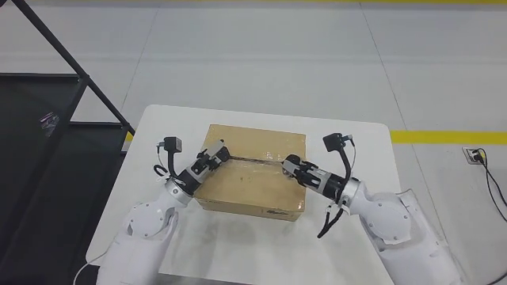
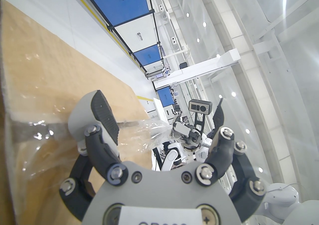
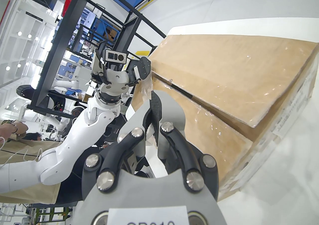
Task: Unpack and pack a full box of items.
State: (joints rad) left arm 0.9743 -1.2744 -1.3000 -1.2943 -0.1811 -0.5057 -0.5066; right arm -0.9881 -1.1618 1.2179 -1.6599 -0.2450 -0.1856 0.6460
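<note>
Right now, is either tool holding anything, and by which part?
Left tool is open, holding nothing. Right tool is shut beside the loose tape at the box seam; whether it pinches the tape cannot be told.

Cardboard box (image 1: 252,176) — contents hidden under its top flaps (image 3: 224,61); cut off at the edge in the left wrist view. Side label (image 3: 295,107) — print too small to read.
</note>
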